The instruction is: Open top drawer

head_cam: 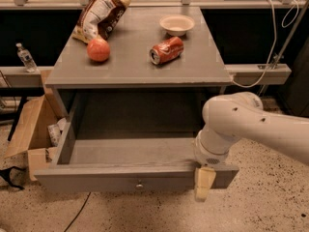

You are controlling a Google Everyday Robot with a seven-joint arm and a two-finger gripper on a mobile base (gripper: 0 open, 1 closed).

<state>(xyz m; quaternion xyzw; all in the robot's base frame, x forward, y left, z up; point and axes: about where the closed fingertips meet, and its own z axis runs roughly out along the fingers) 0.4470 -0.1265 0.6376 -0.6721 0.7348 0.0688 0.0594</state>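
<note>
The top drawer is a wide grey wooden drawer, pulled far out from under the grey cabinet top. Its deep box is empty and its small round knob shows at the centre of the front. My gripper hangs from the white arm at the drawer's front right, over the top edge of the front panel. One cream finger shows in front of the panel. The two lower drawers are out of view.
On the cabinet top lie a chip bag, a red apple, a red soda can and a white bowl. An open cardboard box stands on the floor at left. A water bottle stands on the left ledge.
</note>
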